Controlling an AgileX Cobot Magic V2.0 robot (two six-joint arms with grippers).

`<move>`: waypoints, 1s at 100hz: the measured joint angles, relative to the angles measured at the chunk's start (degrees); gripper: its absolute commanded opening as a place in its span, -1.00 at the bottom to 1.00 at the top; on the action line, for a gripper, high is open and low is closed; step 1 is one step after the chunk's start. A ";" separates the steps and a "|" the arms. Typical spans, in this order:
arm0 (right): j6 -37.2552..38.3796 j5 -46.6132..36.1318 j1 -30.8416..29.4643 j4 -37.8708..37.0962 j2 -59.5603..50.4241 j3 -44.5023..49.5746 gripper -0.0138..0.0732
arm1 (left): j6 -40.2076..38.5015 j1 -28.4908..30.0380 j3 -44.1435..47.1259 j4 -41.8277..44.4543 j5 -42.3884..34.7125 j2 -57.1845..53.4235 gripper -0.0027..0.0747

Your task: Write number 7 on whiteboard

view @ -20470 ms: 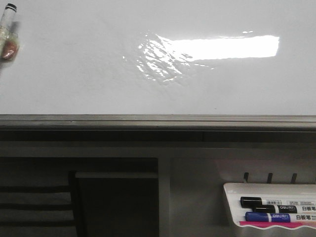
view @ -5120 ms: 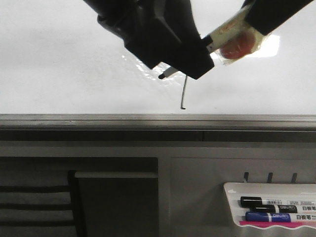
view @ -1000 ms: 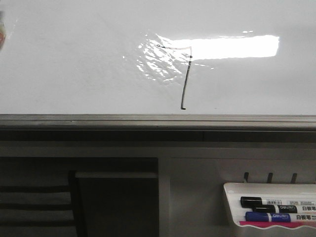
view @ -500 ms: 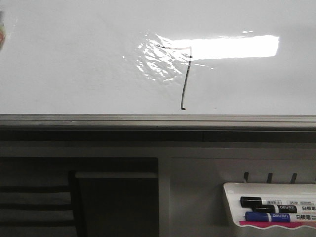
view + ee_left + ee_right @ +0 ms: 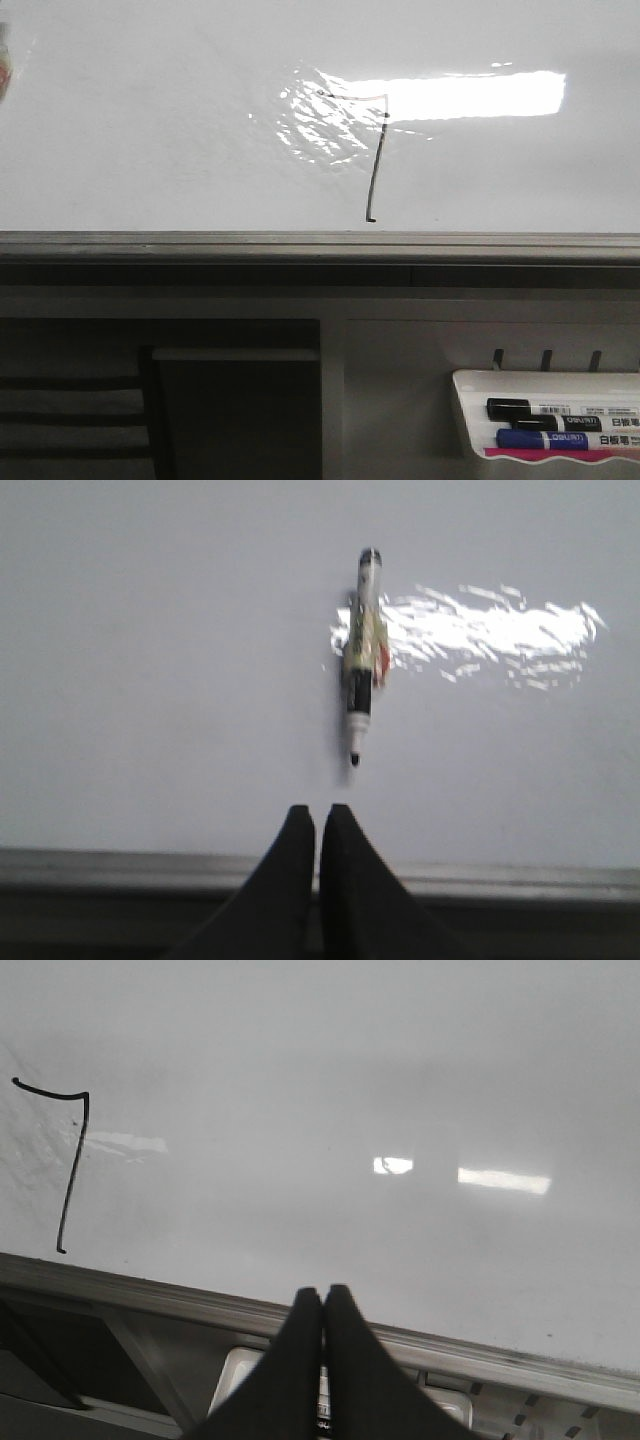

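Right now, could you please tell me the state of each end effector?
Left end effector: closed, holding nothing; the marker lies apart on the whiteboard.
Right end effector: closed, holding nothing.

- The number 7 point(image 5: 375, 160): thin black marker figure, faint short top stroke, long near-vertical downstroke ending in a tiny hook just above the whiteboard's lower rail.
- The whiteboard point(image 5: 150, 130): glossy white, bright rectangular glare, grey metal rail along its lower edge.
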 measured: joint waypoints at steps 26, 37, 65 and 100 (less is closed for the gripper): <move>0.00 0.00 0.00 0.00 0.00 0.00 -0.83 | -8.67 0.00 0.00 10.17 -1.60 0.00 -0.98; 0.00 0.00 0.00 0.00 0.00 0.00 -0.83 | -9.00 0.00 0.00 10.52 -1.60 0.00 -0.98; 0.00 0.00 0.00 0.00 0.00 0.00 -0.83 | -9.22 0.00 0.00 10.60 -1.60 0.00 -0.98; 0.00 -0.24 -0.12 0.00 -0.72 0.27 -0.83 | -9.22 0.00 0.00 10.60 -1.60 0.00 -0.98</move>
